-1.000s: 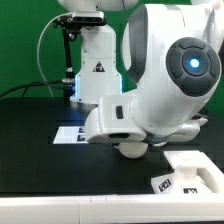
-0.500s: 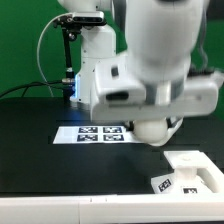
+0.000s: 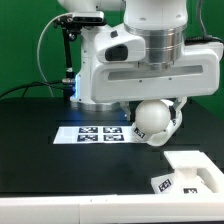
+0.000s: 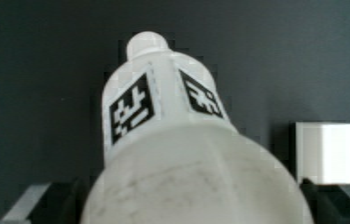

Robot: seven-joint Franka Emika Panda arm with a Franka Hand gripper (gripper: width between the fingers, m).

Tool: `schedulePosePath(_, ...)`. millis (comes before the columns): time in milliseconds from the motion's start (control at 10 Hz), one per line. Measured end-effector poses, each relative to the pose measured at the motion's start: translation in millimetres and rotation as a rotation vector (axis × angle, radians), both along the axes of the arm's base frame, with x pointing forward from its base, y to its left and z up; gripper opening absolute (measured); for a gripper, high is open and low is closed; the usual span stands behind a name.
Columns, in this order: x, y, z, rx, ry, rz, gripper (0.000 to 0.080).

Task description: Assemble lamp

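My gripper (image 3: 153,124) is shut on the lamp's round white bulb (image 3: 150,118) and holds it above the black table, just past the marker board's right end in the exterior view. In the wrist view the bulb (image 4: 172,150) fills the middle, its tagged neck (image 4: 154,95) pointing away from my gripper (image 4: 179,206); dark fingers (image 4: 40,204) show on either side of its globe. The angular white base block (image 3: 192,172) with a tag lies at the exterior view's lower right, and a white piece that may be the base (image 4: 325,152) shows in the wrist view. The shade is out of view.
The marker board (image 3: 92,133) lies flat on the black table (image 3: 40,150) under the arm. A white robot base with a black camera post (image 3: 68,50) and cables stands behind. A white table edge (image 3: 60,210) runs along the front.
The arm has swung and straightened over the last second. The bulb has risen off the table and moved toward the exterior view's right.
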State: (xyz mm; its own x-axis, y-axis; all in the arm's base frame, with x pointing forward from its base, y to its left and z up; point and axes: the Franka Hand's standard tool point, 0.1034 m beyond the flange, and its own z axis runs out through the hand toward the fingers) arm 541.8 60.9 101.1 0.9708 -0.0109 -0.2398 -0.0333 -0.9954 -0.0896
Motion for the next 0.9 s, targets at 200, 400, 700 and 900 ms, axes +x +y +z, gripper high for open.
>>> schedulePosePath(200,34.5,9.2,38.1,0.057,-0.203,-0.036,0.0574)
schedulePosePath(400,53.9,15.8,54.4,0.042,-0.392,-0.045,0.0574)
schedulePosePath(700,61.1,12.5,52.5,0.011,-0.555,-0.039,0.0574)
schedulePosePath(900,64.4,10.4,54.4,-0.007,-0.677,-0.046,0.0576)
